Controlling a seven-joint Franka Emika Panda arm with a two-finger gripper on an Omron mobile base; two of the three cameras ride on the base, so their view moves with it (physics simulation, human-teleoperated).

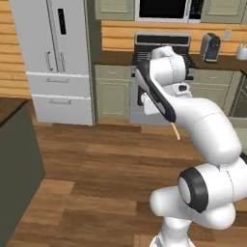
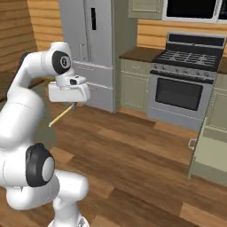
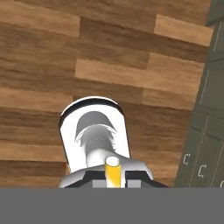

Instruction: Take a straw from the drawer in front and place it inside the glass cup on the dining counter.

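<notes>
Tool (image 2: 73, 105): closed on the straw (image 2: 60, 115), clamping near its upper end, the jaws themselves mostly hidden under the white hand.
Straw: hanging from the tool in mid-air over the wood floor (image 2: 133, 155), slanting down and away from the hand in the right base view; showing as a short pale yellow tip (image 1: 176, 131) below the forearm in the left base view; seen end-on as a yellow stub (image 3: 113, 171) between the finger tips in the hand view.
Drawer: cannot tell which one from these views; a partly opened sage-green front (image 2: 212, 156) showing at the right edge of the right base view.
Dining table: probably the dark top on a green base (image 1: 12, 159) at the left edge of the left base view, only its near corner in sight; glass cup not made out.
Step in hand: carrying the straw across the kitchen toward the dining table, by judgement.
Doing it well: keeping the grip firm and steady so the thin stick is not slipping or swinging; raising the hand high enough for the lower tip to pass above the table edge; turning the straw closer to upright before lowering, aiming its lower end into the cup mouth, releasing only once inside.
Risk: long free end catching the table edge or tipping the cup.
</notes>
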